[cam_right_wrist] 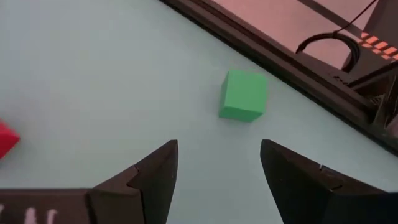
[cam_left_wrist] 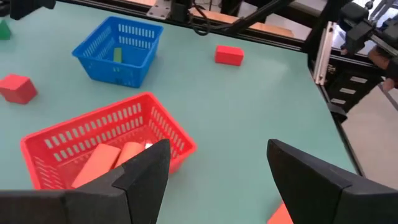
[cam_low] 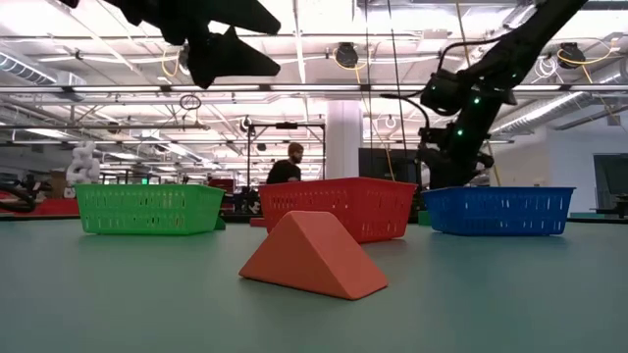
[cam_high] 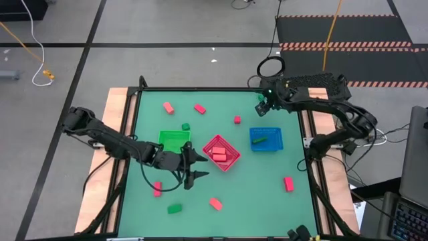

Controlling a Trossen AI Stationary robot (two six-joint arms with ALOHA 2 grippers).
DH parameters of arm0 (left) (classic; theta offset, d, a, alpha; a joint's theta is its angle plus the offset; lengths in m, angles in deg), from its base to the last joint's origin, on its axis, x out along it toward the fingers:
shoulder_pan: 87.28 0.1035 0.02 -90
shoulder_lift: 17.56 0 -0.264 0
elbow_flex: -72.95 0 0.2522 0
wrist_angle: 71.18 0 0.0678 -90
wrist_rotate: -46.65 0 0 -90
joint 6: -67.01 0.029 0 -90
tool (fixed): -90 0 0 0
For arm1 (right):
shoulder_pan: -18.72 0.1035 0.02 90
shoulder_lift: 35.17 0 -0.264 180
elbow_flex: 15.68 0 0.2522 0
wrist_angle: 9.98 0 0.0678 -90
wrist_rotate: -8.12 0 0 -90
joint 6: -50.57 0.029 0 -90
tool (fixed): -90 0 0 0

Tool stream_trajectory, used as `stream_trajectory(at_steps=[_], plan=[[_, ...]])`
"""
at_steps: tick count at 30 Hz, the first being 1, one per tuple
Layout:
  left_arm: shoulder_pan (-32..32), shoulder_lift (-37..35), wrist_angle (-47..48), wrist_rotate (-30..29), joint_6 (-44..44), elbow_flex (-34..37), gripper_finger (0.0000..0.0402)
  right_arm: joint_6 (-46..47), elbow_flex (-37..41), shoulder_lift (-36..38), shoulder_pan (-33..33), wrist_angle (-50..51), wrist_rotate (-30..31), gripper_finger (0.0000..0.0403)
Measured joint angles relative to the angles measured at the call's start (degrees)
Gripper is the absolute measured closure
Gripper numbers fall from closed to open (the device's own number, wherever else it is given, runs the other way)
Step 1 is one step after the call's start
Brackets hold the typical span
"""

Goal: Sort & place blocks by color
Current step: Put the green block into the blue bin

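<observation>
While hovering with jaws spread and empty near the table's far right corner, right gripper point(cam_high: 262, 106) could clip the small green cube point(cam_right_wrist: 243, 94) and knock it toward the black table rail point(cam_right_wrist: 298, 65).

Spread and empty too: left gripper point(cam_high: 194, 165), beside the red mesh basket point(cam_high: 232, 146) holding salmon-pink bars point(cam_high: 219, 154). Shown best overhead: loose blocks point(cam_high: 200, 108) scattered around; only at the right wrist: cube's closeness to the rail.

Overhead, table-level, perhaps two wrist-close views

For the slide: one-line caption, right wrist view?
Right claw, open, hovers over the table short of a green cube.
</observation>
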Motion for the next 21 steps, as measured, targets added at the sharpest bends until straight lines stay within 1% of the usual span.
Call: stream_trajectory(at_steps=[4, 12, 21], plan=[[1.1, 0.0, 1.2, 0.0, 0.2, 0.0, 0.0131, -1.7, -3.9, -3.9, -1.0, 0.3, 0.1, 0.0181], [1.7, 0.0, 4.7, 0.0, -0.5, 0.0, 0.0131, -2.0, -10.7, -11.0, -3.7, 2.0, 0.0, 0.0181], [1.4, 0.0, 5.4, 0.1, -1.5, 0.0, 0.0131, -2.5, -12.3, -16.7, -4.7, 1.4, 0.1, 0.0181]])
